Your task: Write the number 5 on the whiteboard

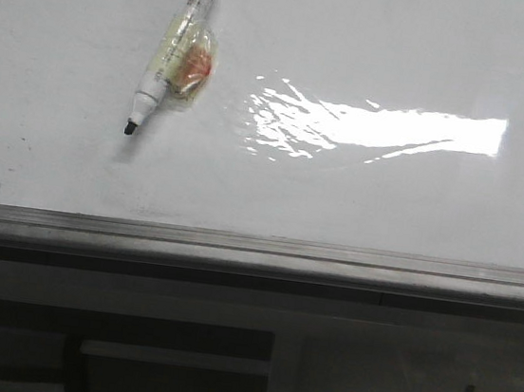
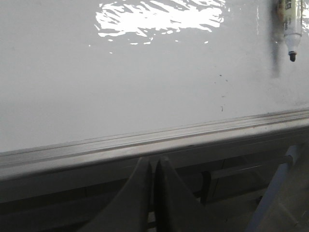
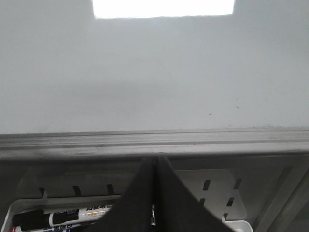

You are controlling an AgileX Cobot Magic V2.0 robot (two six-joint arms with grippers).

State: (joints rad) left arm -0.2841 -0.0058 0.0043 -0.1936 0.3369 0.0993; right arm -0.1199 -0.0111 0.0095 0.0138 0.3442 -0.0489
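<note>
A white marker point(image 1: 173, 49) with a black cap, bare black tip and yellowish-orange tape around its barrel lies slanted, while lower down a white slotted tray point(image 3: 219, 193) holds more markers point(image 3: 63, 216) with black ends, beside dark grey cabinet panels point(image 1: 172, 381).

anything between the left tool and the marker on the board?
Nothing visible. The left tool sits shut below the whiteboard's grey rail; the marker lies uncapped on bare board beyond it. No 5 written yet.
</note>
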